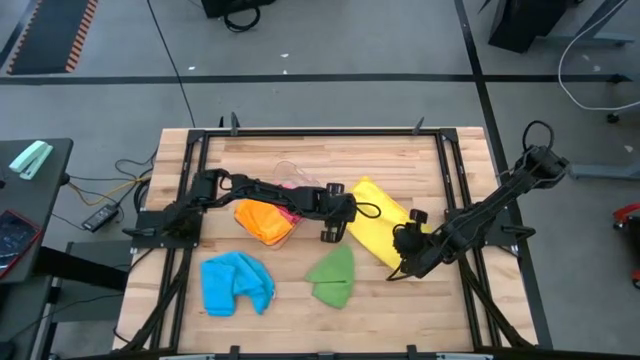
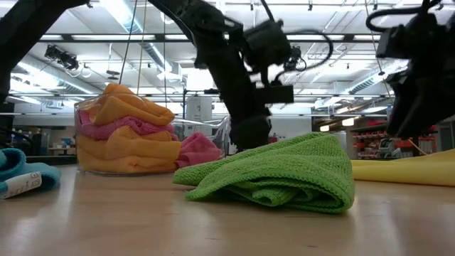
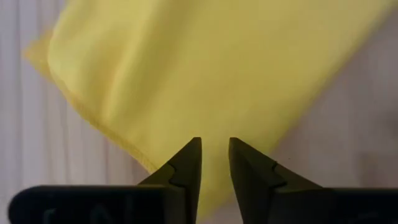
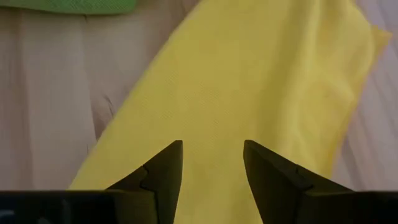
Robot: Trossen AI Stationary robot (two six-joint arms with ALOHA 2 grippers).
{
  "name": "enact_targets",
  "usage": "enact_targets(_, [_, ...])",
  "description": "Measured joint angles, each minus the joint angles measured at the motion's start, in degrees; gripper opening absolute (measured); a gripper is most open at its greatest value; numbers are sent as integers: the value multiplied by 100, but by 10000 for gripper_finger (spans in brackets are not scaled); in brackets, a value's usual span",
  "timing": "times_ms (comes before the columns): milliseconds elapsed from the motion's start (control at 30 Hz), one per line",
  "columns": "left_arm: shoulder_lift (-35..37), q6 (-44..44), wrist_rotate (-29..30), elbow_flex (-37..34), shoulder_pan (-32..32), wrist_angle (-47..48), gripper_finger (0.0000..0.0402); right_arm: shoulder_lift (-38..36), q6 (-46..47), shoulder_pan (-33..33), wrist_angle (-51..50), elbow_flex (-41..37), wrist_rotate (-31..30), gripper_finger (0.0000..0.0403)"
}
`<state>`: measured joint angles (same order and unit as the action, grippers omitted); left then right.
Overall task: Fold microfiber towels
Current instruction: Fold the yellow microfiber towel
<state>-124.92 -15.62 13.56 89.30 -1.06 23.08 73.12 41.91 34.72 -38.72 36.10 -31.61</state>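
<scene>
Your landmark is the yellow towel (image 1: 378,221): it lies flat on the table (image 1: 420,300) as an elongated strip, long axis diagonal, one end toward the table's middle back, the other toward the right arm's side. Beside its inner end sits the clear tub (image 2: 128,146), heaped with orange (image 1: 262,222) and pink cloths (image 2: 200,149). The green towel (image 1: 333,276) lies bunched just in front of the yellow one, and the blue towel (image 1: 235,283) is to the green one's side, toward the left arm. Your left hand (image 3: 214,158) hangs over the strip's tub-side edge, fingers slightly parted, holding nothing. Your right hand (image 4: 212,163) hovers over the opposite end, fingers spread, also empty.
</scene>
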Motion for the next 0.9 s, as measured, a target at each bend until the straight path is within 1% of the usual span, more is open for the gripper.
enact_targets(100, [-160,221,4,9,-44,102,92,0,-100,-124,593,-353,-9,178])
enact_targets(233, [-145,632,-43,29,-13,573,82,0,-82,-369,1193,-786,4,178])
enact_targets(367, [42,1060,-240,-6,94,1092,68,0,93,-771,1360,-1042,271,178])
enact_targets(467, [149,1207,-627,-9,194,1191,58,0,88,-1054,1348,-1139,355,178])
enact_targets(500, [181,1207,-673,-9,230,1174,56,0,19,-1145,1358,-1157,361,178])
enact_targets(633, [265,1162,-699,-9,344,1059,47,0,-570,-1504,1298,-1167,379,178])
enact_targets(767, [359,1125,-679,-5,351,817,43,0,-1544,-1881,1290,-1167,346,178])
enact_targets(900, [428,870,-645,-7,347,814,46,0,-2116,-2226,1208,-1127,328,178])
